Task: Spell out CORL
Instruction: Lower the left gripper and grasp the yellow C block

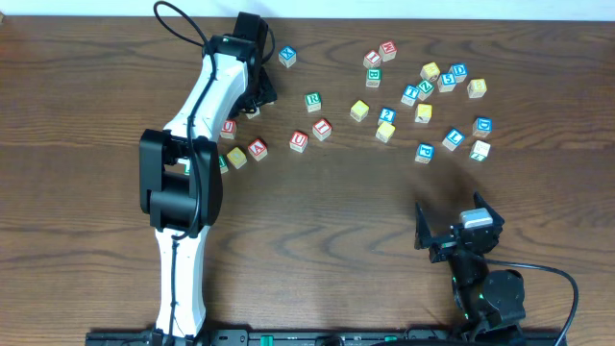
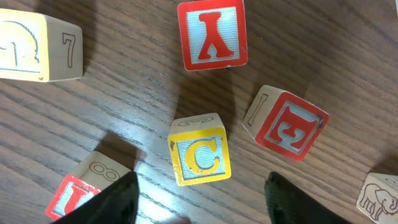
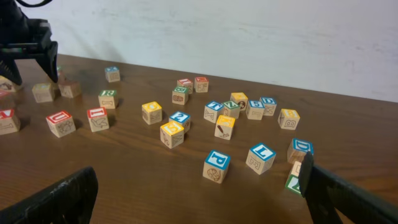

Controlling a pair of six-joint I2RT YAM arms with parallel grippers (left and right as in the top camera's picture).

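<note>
Cube C [image 2: 199, 155] lies on the surface [image 2: 348, 74], yellow letter face up. My left tool [image 2: 200, 202] straddles cube C, spread and not touching, placed, I judge, to pinch the first letter. My right tool [image 3: 196, 179] stands spread wide, well apart from cube C.

Left arm [image 1: 205, 96]: white links, black joints, a looping black cable [image 1: 174, 21]. Right arm [image 1: 492, 290] and right gripper [image 3: 198, 169], by the table's [image 1: 336, 226] front edge: black.

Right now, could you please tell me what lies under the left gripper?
Beneath the left gripper, the yellow C cube stands on the table, between the open jaws, untouched. Its bottom face is covered.
</note>
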